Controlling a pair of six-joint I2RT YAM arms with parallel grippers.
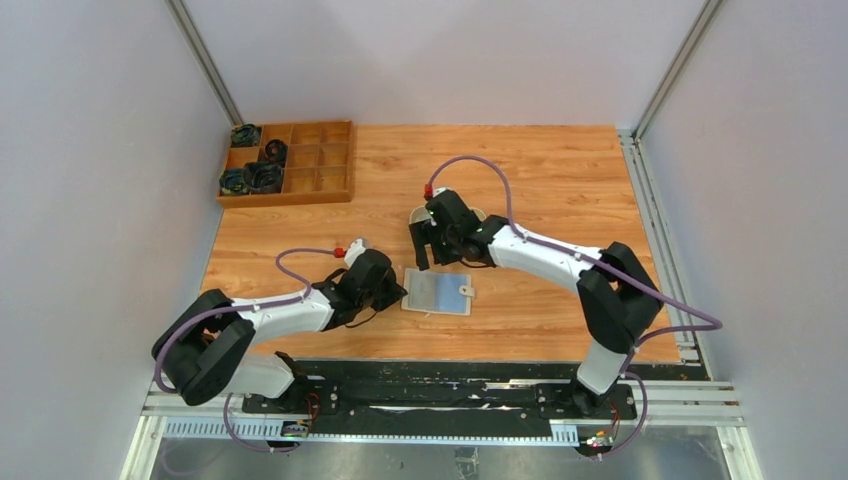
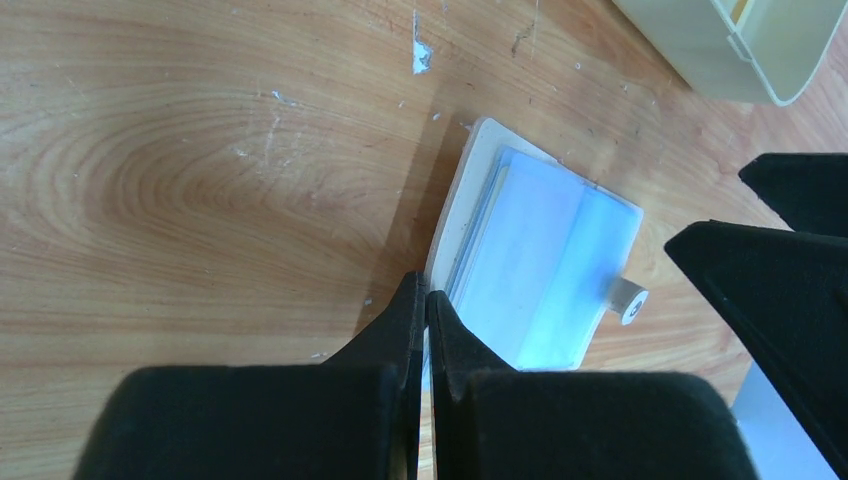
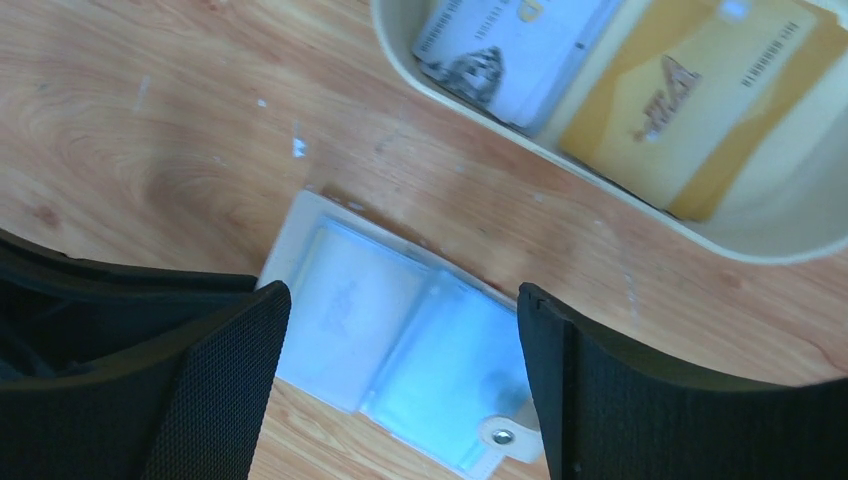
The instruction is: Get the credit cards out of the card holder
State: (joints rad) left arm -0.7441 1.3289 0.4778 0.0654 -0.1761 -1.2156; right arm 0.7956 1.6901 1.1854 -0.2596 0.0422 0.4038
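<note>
Wooden table (image 1: 560, 170), compartmented box (image 1: 335, 182), beige oval tray (image 2: 690, 45)

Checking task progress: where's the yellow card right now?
Right wrist view, upper right: the yellow card lies flat in the beige tray, beside a white card. The tray sits just beyond the open wallet.
</note>
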